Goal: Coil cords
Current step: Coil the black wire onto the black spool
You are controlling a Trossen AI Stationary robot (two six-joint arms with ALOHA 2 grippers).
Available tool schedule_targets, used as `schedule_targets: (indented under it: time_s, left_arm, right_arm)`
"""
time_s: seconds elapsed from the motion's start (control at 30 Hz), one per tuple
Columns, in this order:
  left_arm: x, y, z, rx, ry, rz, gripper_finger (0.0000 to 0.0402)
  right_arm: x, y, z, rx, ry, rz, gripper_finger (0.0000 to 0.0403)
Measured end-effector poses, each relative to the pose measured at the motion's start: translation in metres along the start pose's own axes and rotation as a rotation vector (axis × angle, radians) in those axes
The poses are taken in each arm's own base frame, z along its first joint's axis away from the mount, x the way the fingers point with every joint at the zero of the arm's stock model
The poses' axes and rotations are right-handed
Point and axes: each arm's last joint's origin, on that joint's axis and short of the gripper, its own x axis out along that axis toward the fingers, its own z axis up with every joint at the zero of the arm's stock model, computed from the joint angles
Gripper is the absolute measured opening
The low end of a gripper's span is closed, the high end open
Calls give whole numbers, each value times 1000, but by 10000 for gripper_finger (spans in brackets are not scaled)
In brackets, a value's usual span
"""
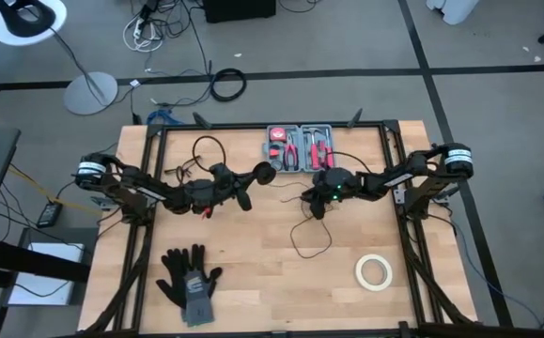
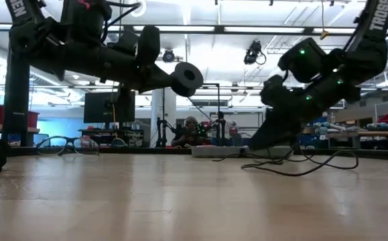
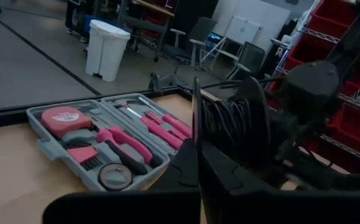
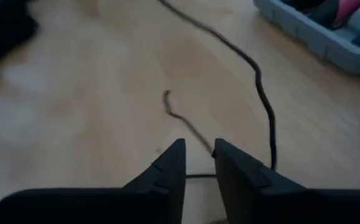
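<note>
- my left gripper hangs above the tabletop, a little left of centre; in the low view it sits well clear of the wood.
- its fingers are pressed together. a bundle of wound black wire and a round black disc sit right at them, but i cannot tell for sure that the closed tips actually clamp either one.
- my right gripper is down low near the middle of the tabletop, just in front of the grey tool case with its pink-handled tools.
- in the right wrist view its fingers stand a narrow gap apart, with nothing between the tips. the gripper points down at the wood.
- the cord is a thin black wire. part of it loops loosely on the wood in front of the right gripper, and a strand runs past its fingers on the tabletop, not pinched.
- the left arm's own thicker cable curls up behind the arm near the far edge of the tabletop.
- a white tape roll lies near the front right, well apart from both grippers.
- a pair of black gloves lies near the front left.
</note>
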Motion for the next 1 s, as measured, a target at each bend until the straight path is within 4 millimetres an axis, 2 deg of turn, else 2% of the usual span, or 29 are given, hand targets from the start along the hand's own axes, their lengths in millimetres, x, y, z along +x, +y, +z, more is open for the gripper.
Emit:
schedule_targets:
  time_s: [0.3, 0.43, 0.53, 0.63, 0.73, 0.87, 1.0]
  left_arm:
    - [5, 8, 3, 38, 15, -10, 0]
    - [7, 10, 4, 55, 19, -20, 0]
    - [7, 10, 4, 55, 13, -23, 0]
    - [7, 10, 4, 55, 15, -26, 0]
    - [7, 10, 5, 58, 12, -29, 0]
    - [7, 9, 7, 91, -16, -41, 0]
    - [7, 8, 11, 102, -50, -63, 0]
  right_arm:
    - [-47, -13, -18, 142, 20, 177, 89]
    - [-65, -23, -23, 146, -56, 108, 86]
    - [-71, -25, -14, 81, -176, 31, 87]
    - [-70, -21, 2, -34, -281, -10, 89]
    - [-63, -18, 15, -100, -307, -69, 89]
    - [-45, -18, 33, -117, -276, -73, 91]
    - [-19, -14, 47, -227, -172, -42, 95]
